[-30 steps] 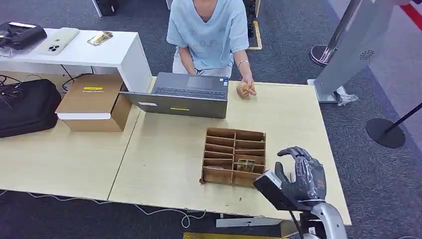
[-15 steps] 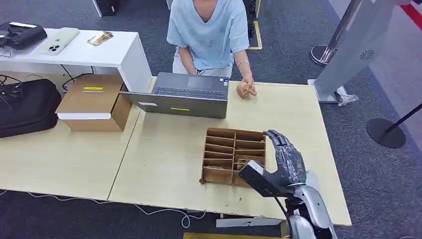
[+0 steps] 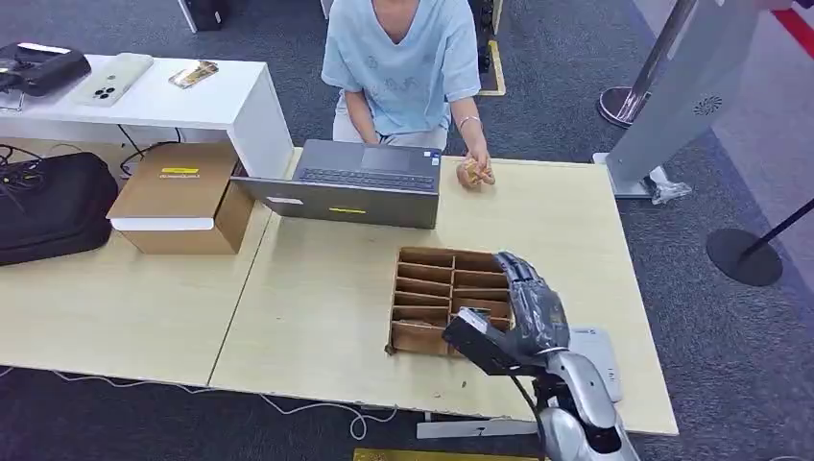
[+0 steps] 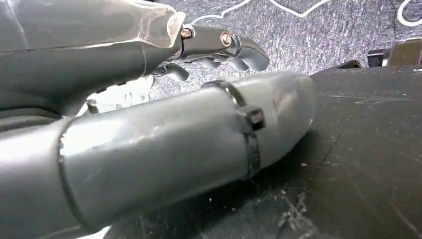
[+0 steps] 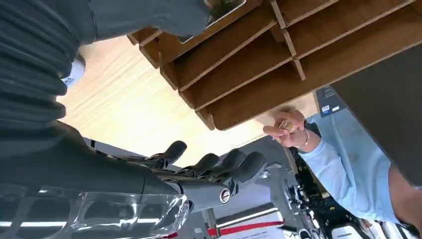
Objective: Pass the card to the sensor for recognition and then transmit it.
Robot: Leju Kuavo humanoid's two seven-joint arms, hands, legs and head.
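Hovering over the divided wooden tray (image 3: 427, 257), right hand (image 3: 531, 305) spread wide, holding nothing.
Laptop (image 3: 360, 182) at the tabletop's far edge; white sensor (image 3: 600, 353) near the right edge.

Matt brown cardboard divider tray (image 3: 437, 286)

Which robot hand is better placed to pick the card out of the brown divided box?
The right robot hand: it hovers open over the brown cardboard divided box, beside the slot holding the card. The left robot hand hangs above the carpet.
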